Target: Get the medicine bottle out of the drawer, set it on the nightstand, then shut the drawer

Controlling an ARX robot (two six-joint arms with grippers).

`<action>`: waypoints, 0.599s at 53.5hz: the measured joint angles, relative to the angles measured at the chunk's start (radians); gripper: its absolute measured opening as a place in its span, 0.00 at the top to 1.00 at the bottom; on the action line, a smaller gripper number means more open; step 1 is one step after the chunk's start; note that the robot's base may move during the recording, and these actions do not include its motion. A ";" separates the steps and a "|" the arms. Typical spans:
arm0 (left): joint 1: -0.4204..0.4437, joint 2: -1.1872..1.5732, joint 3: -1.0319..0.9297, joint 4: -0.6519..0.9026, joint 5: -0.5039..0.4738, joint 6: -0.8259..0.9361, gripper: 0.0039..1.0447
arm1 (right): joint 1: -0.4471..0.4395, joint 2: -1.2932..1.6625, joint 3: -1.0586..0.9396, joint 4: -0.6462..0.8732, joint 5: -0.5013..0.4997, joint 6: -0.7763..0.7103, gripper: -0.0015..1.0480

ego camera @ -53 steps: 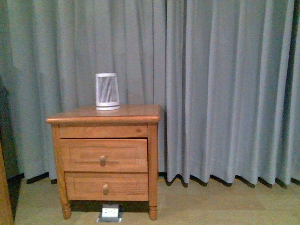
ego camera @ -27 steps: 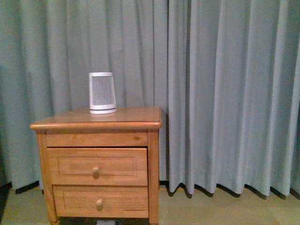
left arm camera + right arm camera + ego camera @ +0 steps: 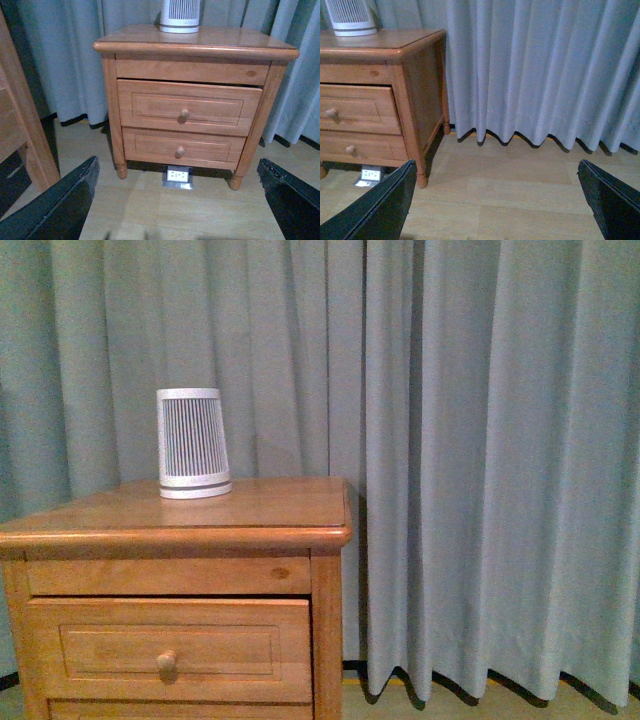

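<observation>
Drawer (image 3: 187, 107) of the nightstand (image 3: 195, 50), the upper of the two, stands a little ajar. In the left wrist view its panelled front sits slightly forward of the frame, with a dark gap along its top edge toward one corner. The right wrist view shows the same front (image 3: 355, 107) jutting out past the corner post. Its inside is hidden behind the front, so the medicine bottle cannot be seen in any view. The round wooden knob (image 3: 184, 114) sits at the middle of the front. Under it the lower drawer (image 3: 182, 145) lies flush.

In the front view the nightstand (image 3: 200, 515) fills the lower left, and the upper drawer (image 3: 170, 635) shows below the rounded edge of the top. A white ribbed tapered device (image 3: 192, 444) stands upright on the top, toward the back. Grey-blue curtains (image 3: 480, 460) hang behind and to the right, reaching down to the wooden floor (image 3: 510, 190). A floor socket (image 3: 178, 176) lies under the nightstand between its front feet.

The left gripper (image 3: 177, 162) faces the nightstand front from well apart, its jaws spread wide and holding nothing. The right gripper (image 3: 496, 162) points at the floor and curtain beside the nightstand, its jaws likewise spread wide and empty.
</observation>
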 joint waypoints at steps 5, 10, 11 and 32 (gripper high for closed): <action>0.000 0.000 0.000 0.000 -0.001 0.000 0.06 | 0.000 0.000 0.000 0.000 0.000 0.000 0.07; 0.000 0.000 0.000 0.000 0.000 0.000 0.06 | 0.000 0.000 0.000 0.000 0.000 0.000 0.07; 0.002 0.005 0.002 -0.008 0.005 -0.013 0.06 | 0.000 0.000 0.000 0.000 0.000 0.000 0.07; 0.153 0.532 0.050 0.337 0.139 -0.244 0.06 | 0.000 0.000 0.000 0.000 0.000 0.000 0.07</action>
